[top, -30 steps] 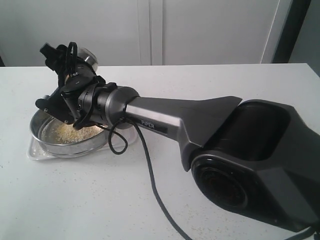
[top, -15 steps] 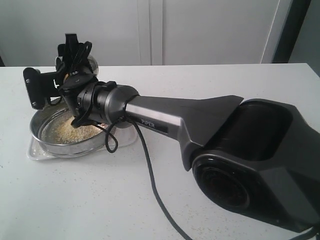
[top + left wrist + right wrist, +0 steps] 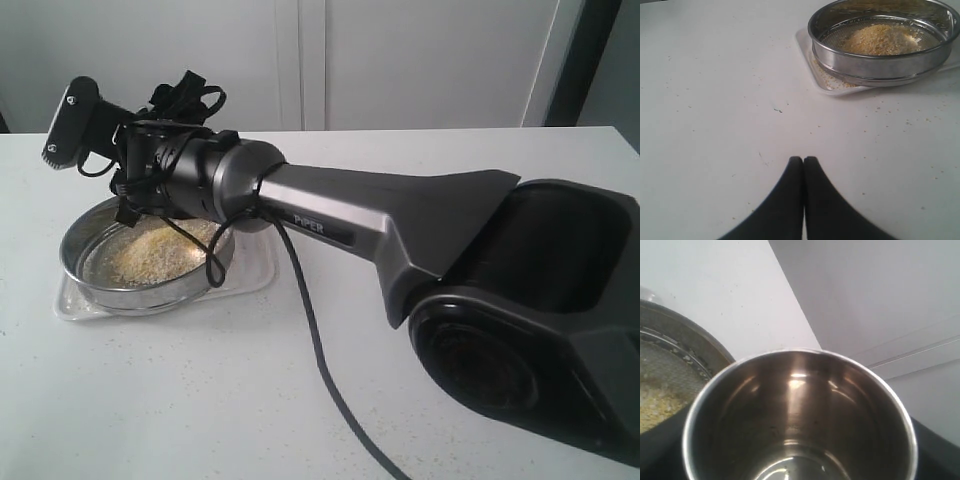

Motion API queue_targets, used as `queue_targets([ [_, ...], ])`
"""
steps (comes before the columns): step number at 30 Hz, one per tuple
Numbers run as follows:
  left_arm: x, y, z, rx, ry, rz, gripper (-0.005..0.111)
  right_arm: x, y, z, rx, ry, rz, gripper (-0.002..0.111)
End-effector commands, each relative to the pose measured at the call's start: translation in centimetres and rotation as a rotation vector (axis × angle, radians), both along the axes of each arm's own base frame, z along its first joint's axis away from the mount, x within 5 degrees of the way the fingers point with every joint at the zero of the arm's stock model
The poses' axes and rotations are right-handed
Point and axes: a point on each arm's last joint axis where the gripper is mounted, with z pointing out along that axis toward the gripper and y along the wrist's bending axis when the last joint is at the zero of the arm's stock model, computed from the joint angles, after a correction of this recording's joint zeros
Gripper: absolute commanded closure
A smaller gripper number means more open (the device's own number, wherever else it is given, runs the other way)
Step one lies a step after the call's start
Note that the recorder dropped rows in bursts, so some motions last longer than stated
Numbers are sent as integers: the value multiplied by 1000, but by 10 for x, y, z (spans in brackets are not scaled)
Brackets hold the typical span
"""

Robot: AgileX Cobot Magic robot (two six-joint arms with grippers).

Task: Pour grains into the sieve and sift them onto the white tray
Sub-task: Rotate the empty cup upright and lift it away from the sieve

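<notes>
The sieve (image 3: 140, 262) rests on the white tray (image 3: 72, 303) at the table's left, with a heap of yellow and pale grains (image 3: 150, 250) on its mesh. The left wrist view shows the same sieve (image 3: 880, 60), its grains (image 3: 880, 40) and the tray (image 3: 805, 47), which carries a few sifted grains (image 3: 832, 80). My right gripper (image 3: 800, 450) is shut on a steel cup (image 3: 800, 390), which looks empty and hangs just beside the sieve's rim (image 3: 685, 347). The wrist hides the cup in the exterior view. My left gripper (image 3: 803, 161) is shut on nothing, over bare table short of the tray.
The right arm (image 3: 380, 215) stretches across the white table (image 3: 200, 400) from the right, its cable (image 3: 310, 350) trailing over the surface. Stray grains (image 3: 910, 120) dot the table near the tray. A pale wall (image 3: 400, 60) stands behind the far edge.
The right wrist has turned from its tipped-down pose over the sieve. The heap of grains in the sieve is now uncovered and looks larger.
</notes>
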Motion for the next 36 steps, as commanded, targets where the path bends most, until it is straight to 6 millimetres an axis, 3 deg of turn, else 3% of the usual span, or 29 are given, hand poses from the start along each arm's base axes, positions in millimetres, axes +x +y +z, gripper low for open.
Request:
queue_targets([
  [1,0,0,-1,-7,0,1,107,-2,-6,18,106,68,-37,108],
  [9,0,0,-1,-7,0,1,107,2,-17,25,264,237,-100,108],
  [21,0,0,-1,-7,0,1,107,-4,-28,35,342,444,-78,108],
  [36,0,0,-1,-7,0,1,107,-21,-73,55,431,463,-73,108],
])
